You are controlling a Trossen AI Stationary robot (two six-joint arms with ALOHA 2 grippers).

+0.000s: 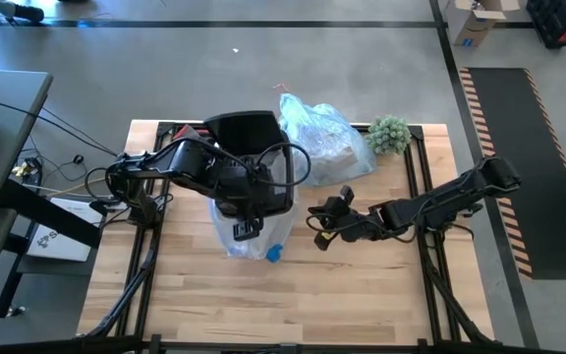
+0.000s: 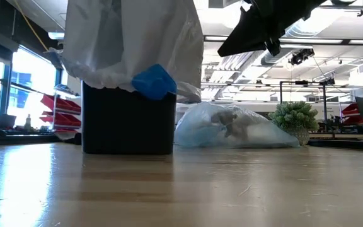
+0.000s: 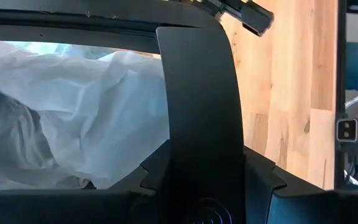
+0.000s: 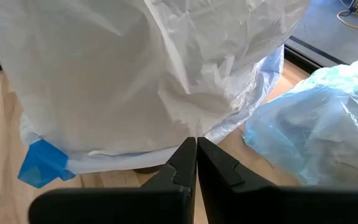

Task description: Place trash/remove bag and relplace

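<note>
Light-blue bin liner point(image 1: 324, 138), crinkled and bulging with litter, lies on the far part of the wooden surface point(image 1: 362, 295), just beside a small green plant point(image 1: 389, 134) on its right as we see it from above. In the low view the same blue bag point(image 2: 232, 129) rests on the surface between a black bin point(image 2: 128, 120) and the plant point(image 2: 296, 118), with grey-brown scraps showing faintly through its skin.

We see a second, whiter bag point(image 1: 249, 236) draped over the bin near the middle of the surface, a blue tab point(image 1: 273, 254) hanging at its lower edge. From table height that white bag point(image 2: 131, 44) spills over the bin's rim and down its sides, the blue tab point(image 2: 154, 82) dangling at the front.

Our left arm reaches in from the left, its left hand point(image 1: 247, 228) down over the bin and the white plastic point(image 3: 73, 124); from these views we cannot tell whether its fingers are spread or pinching the bag. Our right arm stretches in from the right, its right hand point(image 1: 318, 224) hovering just beside the bin, fingers pressed together with nothing between them. Its own camera shows the closed right hand point(image 4: 196, 152) pointing at the white bag's point(image 4: 135, 74) hem, the blue liner point(image 4: 322, 124) close by.
</note>
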